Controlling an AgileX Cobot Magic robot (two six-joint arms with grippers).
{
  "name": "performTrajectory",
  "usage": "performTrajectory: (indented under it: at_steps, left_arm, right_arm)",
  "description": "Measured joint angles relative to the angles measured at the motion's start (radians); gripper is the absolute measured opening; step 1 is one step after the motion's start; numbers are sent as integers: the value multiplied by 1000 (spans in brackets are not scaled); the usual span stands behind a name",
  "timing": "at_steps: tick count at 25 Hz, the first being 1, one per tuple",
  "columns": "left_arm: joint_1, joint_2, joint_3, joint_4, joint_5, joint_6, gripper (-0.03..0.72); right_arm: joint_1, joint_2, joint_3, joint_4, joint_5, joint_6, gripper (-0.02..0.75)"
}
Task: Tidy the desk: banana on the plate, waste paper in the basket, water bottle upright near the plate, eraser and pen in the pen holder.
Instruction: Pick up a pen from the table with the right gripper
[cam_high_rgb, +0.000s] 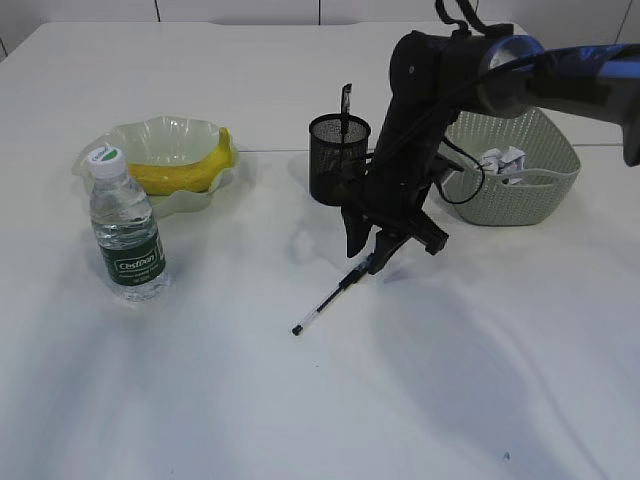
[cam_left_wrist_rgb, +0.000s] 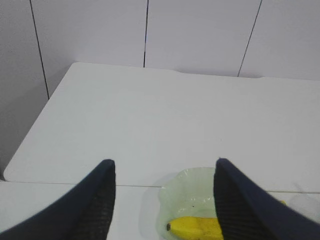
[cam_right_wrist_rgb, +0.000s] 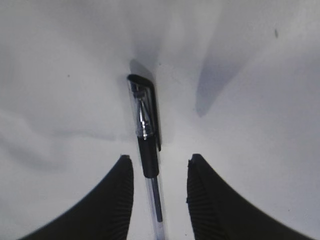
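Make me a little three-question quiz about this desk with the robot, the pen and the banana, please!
1. True or false: the yellow banana already lies on the pale green wavy plate.
2. What lies between the fingers of the right gripper?
A. a clear pen with a black cap
B. a white eraser
C. a crumpled paper ball
3. Fill in: the clear plastic water bottle with the green label stands ____ on the white table.

Key:
1. True.
2. A; the jaws straddle the pen, apart from it.
3. Upright.
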Motion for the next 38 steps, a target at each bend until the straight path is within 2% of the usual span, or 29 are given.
performTrajectory:
  at_steps: [2, 3, 7, 8, 11, 18, 38]
  left_arm:
    - [0, 0, 0, 0, 0, 0, 433]
    - [0, 0, 0, 0, 0, 0, 433]
    - [0, 0, 0, 0, 0, 0, 433]
    - [0, 0, 0, 0, 0, 0, 433]
    - [0, 0, 0, 0, 0, 0, 433]
    - [0, 0, 0, 0, 0, 0, 433]
    - [0, 0, 0, 0, 7, -2, 432]
  right_arm:
    - [19, 8, 0, -4, 0, 20, 272]
    - [25, 11, 0, -9, 0, 27, 326]
    - [40, 13, 0, -37, -13, 63, 278]
    - [41, 13, 0, -42, -19, 65, 292]
    - [41, 13, 0, -46, -37, 70, 272]
    - [41, 20, 0, -74, -39, 72, 278]
    - [44, 68, -2, -25, -10, 57, 271]
